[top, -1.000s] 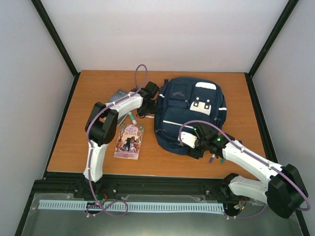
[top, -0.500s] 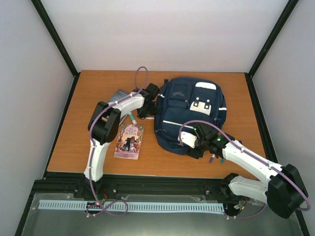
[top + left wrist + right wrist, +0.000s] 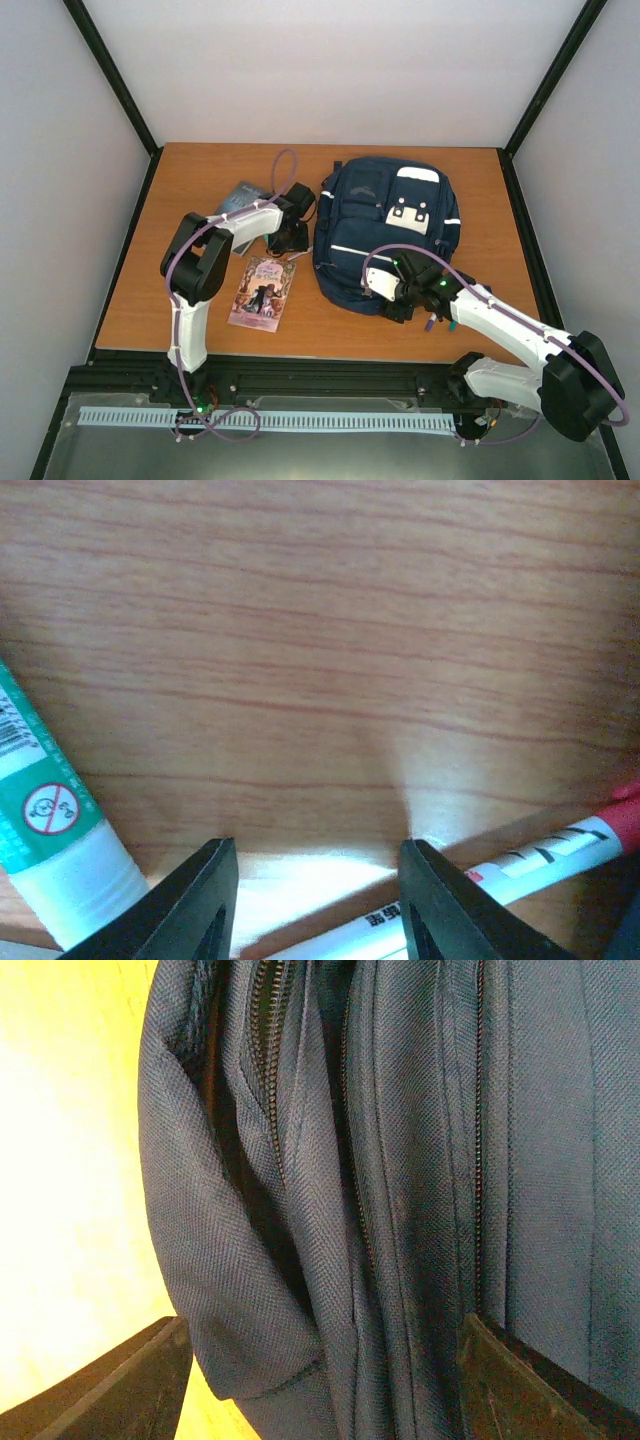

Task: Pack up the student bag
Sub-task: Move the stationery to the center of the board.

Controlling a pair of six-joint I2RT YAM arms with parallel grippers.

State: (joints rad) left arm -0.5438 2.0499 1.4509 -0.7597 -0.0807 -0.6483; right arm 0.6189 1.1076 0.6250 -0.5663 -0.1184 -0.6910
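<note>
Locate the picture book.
In the top view, the picture book lies flat on the table, just left of the student bag, nearer the front edge.

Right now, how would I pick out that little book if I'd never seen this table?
Find the big navy backpack in the middle of the wooden table. Just left of it, nearer the front edge, a thin book lies flat on the wood. Its pinkish-purple illustrated cover sets it apart from the dark grey flat item farther back.
</note>
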